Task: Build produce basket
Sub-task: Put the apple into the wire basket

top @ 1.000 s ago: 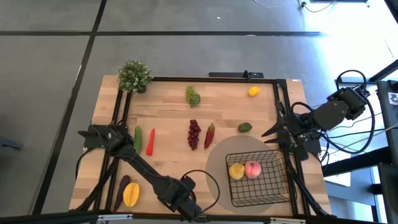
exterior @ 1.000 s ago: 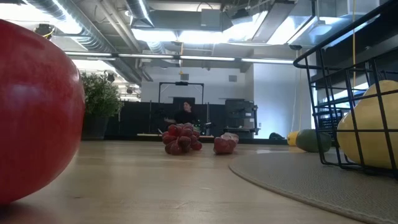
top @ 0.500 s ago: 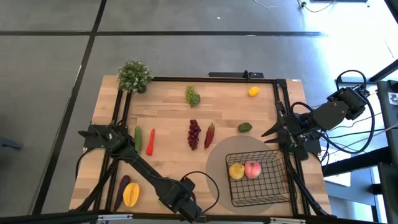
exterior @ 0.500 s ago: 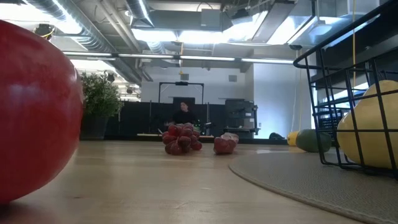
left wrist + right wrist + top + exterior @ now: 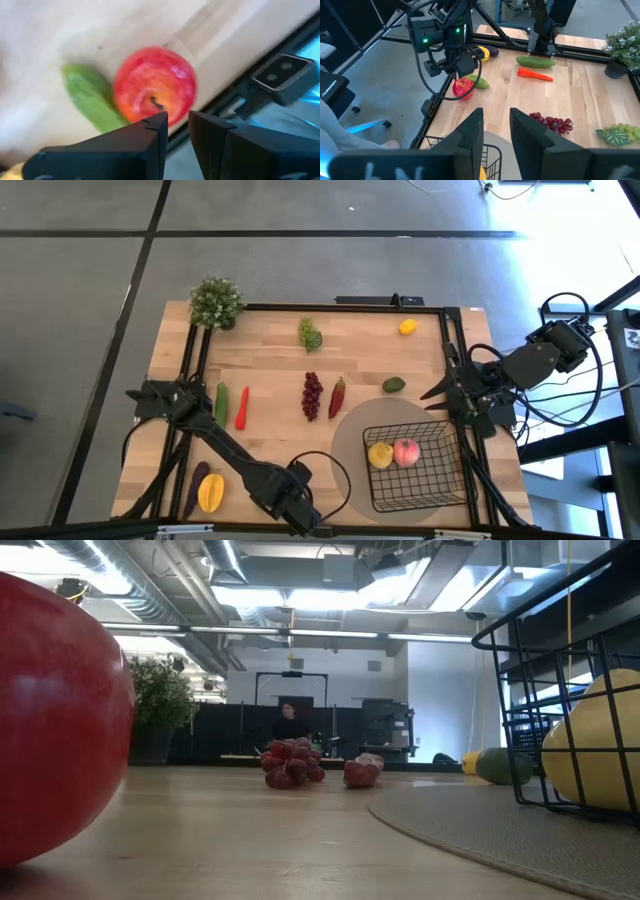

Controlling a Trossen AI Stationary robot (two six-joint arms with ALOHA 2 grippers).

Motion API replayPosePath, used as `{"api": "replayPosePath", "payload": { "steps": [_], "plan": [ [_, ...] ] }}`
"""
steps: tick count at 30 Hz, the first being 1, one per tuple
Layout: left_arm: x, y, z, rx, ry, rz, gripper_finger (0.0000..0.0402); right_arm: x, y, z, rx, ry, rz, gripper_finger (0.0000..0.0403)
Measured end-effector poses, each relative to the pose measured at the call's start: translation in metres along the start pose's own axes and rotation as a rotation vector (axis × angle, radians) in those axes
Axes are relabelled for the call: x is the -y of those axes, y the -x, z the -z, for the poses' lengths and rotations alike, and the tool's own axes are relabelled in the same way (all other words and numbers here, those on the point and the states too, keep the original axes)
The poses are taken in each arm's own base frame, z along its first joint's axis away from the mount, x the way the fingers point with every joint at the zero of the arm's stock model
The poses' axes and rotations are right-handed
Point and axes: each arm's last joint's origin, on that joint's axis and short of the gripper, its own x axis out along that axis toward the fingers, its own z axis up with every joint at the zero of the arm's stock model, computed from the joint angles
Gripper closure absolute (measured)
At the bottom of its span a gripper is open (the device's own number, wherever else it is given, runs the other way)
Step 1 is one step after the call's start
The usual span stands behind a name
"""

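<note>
A red apple [image 5: 155, 85] rests on the wood near the table's front edge, with a green fruit [image 5: 90, 102] lying against it. My left gripper [image 5: 178, 117] hangs just above the apple, pointing down. Its fingers stand a narrow gap apart with nothing between them. In the high view this gripper [image 5: 298, 502] hides the apple. The black wire basket [image 5: 440, 480] stands on a grey round mat [image 5: 350, 435] and holds a yellow fruit [image 5: 380, 455] and a pink peach [image 5: 406, 451]. My right gripper [image 5: 496, 112] waits raised over the table's right side, narrowly open and holding nothing.
Loose on the wood lie green grapes [image 5: 310, 335], a lemon [image 5: 407, 327], an avocado [image 5: 394, 385], dark red grapes [image 5: 312, 395], a red chili [image 5: 338, 393], a cucumber [image 5: 221, 402], a carrot [image 5: 242, 408], an eggplant [image 5: 195, 485] and a mango [image 5: 210, 493]. A potted plant [image 5: 215, 302] stands at the far left corner.
</note>
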Motion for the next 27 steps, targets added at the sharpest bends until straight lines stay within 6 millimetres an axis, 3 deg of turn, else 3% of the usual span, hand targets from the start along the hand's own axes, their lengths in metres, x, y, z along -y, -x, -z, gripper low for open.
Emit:
{"api": "replayPosePath", "payload": {
  "steps": [27],
  "plan": [
    [0.0,-0.027,0.002,0.025,-0.008,-0.081,0.0335,0.0,0.0,0.001,-0.012,0.003,0.003,0.0315]
  ]
}}
